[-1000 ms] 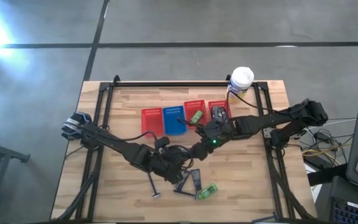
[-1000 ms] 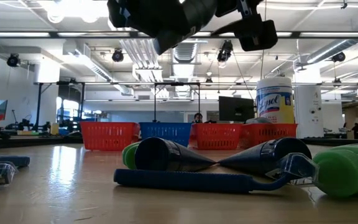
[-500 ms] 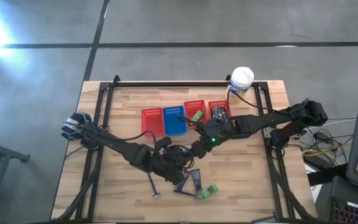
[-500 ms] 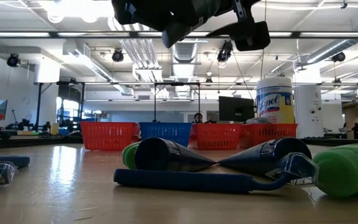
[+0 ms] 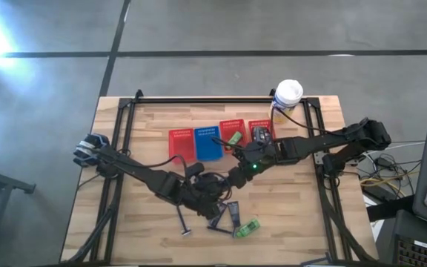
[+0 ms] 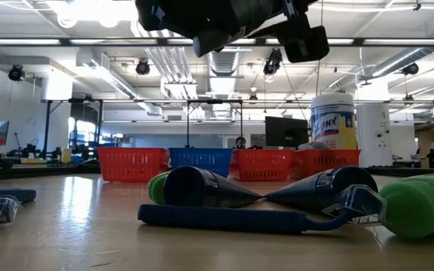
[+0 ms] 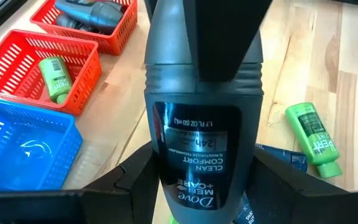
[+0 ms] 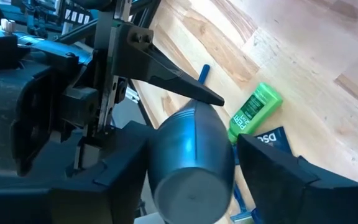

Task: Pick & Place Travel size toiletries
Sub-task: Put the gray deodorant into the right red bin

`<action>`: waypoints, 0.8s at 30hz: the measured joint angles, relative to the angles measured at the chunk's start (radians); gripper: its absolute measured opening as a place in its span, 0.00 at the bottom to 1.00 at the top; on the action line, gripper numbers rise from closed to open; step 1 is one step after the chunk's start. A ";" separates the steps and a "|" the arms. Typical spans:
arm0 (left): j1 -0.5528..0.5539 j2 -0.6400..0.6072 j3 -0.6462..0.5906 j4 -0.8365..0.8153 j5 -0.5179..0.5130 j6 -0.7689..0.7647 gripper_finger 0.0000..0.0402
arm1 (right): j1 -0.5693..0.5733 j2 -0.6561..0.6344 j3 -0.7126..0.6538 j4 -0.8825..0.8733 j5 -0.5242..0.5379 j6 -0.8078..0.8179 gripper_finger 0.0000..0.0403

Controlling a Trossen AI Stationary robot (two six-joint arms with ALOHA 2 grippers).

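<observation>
Nearest the front edge of the bench [image 5: 147, 230]: one bright green bottle [image 5: 246, 228] lying on its side; just beside it two dark flat tubes [image 6: 209, 188] [image 6: 319, 187] set tip to tip, with a blue razor [image 6: 239, 218] lying across in front of them and a second green bottle [image 6: 155, 188] partly hidden behind the left tube; a second razor [image 5: 182, 222] lying apart toward the left arm's side. Mid-bench, raised clear of the surface: one grey Dove bottle [image 7: 197, 124], held at one end; left end effector [image 7: 201, 177] closed with a finger against each side of the bottle's lower body; right end effector [image 8: 194, 168] part open around the opposite end, its fingers flanking the rounded grey base. Both arms meet above the loose items. Behind them, a row of four mesh baskets: a red basket [image 5: 180, 143] and a blue basket [image 5: 208, 143], contents not discernible; a second red basket [image 7: 17, 68] containing one green bottle [image 7: 55, 78]; a third red basket [image 7: 120, 37] containing grey bottles [image 7: 95, 12]. Farthest, at the back right corner: a white-lidded canister [image 5: 288, 95], upright
</observation>
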 joint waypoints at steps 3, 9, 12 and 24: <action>0.008 0.000 0.000 0.002 -0.002 0.000 0.49 | 0.000 0.000 0.000 -0.003 0.000 0.005 0.58; 0.018 0.000 0.000 0.007 -0.010 0.007 0.49 | 0.001 0.000 -0.001 -0.008 0.000 0.007 0.63; 0.018 0.000 0.000 0.007 -0.010 0.015 0.49 | 0.000 0.000 -0.002 -0.008 0.009 0.004 0.64; 0.018 0.000 0.000 0.001 -0.001 0.021 0.49 | -0.006 0.000 -0.002 0.007 0.002 -0.004 0.49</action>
